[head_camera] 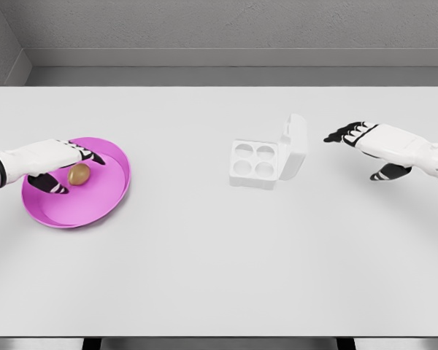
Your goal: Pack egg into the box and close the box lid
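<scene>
A brown egg (79, 174) lies in a shallow magenta plate (109, 200) at the table's left. My left hand (67, 166) hovers over the plate, fingers curved around the egg from above and beside it; a firm grasp cannot be confirmed. A white egg box (253, 164) with four empty cups sits right of the table's middle, its lid (295, 146) standing open on the right side. My right hand (358, 142) floats to the right of the lid, fingers stretched toward it, holding nothing.
The white table (204, 262) spreads wide in front of the plate and box. A grey wall runs behind its far edge.
</scene>
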Tool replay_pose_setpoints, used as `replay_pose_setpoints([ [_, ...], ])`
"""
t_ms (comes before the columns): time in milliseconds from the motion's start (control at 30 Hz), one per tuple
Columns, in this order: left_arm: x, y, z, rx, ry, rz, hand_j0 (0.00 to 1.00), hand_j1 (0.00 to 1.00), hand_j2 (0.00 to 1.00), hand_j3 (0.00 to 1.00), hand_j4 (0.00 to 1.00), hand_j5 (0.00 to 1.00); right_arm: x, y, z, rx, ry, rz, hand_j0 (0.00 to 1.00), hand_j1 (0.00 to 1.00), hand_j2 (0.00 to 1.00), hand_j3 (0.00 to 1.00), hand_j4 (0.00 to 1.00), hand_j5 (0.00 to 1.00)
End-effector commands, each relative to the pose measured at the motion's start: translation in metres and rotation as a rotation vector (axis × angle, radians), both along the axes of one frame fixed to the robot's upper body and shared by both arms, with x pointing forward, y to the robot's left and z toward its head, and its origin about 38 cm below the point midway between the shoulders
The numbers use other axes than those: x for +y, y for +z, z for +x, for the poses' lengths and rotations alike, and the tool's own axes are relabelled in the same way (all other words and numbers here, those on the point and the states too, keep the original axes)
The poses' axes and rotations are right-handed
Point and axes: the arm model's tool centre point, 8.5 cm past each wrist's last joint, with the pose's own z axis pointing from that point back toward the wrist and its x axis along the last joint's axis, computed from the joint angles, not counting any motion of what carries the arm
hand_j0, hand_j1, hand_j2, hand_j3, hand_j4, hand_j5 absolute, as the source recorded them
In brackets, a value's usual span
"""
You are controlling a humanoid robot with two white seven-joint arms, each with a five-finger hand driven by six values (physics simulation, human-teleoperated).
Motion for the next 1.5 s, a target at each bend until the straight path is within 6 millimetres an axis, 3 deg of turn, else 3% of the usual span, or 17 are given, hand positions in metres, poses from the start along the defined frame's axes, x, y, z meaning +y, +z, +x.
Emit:
replay_pose_setpoints([
  [0, 0.001, -0.003, 0.001, 0.002, 0.009, 0.003, 0.85, 0.85, 0.85, 0.85, 0.85, 0.85, 0.001, 0.000, 0.001, 0.000, -0.003, 0.011, 1.00, 1.00, 1.00, 1.00, 1.00, 1.00],
  [500, -0.007, -0.012, 0.006, 0.001, 0.011, -0.001, 0.84, 0.84, 0.84, 0.84, 0.84, 0.84, -0.012, -0.011, 0.002, 0.033, -0.043, 0.009, 1.00, 1.00, 1.00, 1.00, 1.00, 1.00],
  [767, 0.001, -0.017, 0.008, 0.011, 0.035, 0.023, 0.84, 0.84, 0.84, 0.84, 0.84, 0.84, -0.013, -0.011, 0.002, 0.033, -0.045, 0.008, 1.00, 1.00, 1.00, 1.00, 1.00, 1.00],
  [1167, -0.002, -0.013, 0.009, -0.003, 0.029, 0.014, 0.64, 0.64, 0.64, 0.64, 0.64, 0.64, -0.011, -0.009, 0.002, 0.028, -0.040, 0.016, 1.00, 1.00, 1.00, 1.00, 1.00, 1.00],
  [1467, -0.002, -0.011, 0.010, -0.008, 0.028, 0.012, 0.58, 0.58, 0.58, 0.58, 0.58, 0.58, -0.001, -0.010, 0.003, 0.024, -0.026, 0.042, 1.00, 1.00, 1.00, 1.00, 1.00, 1.00],
])
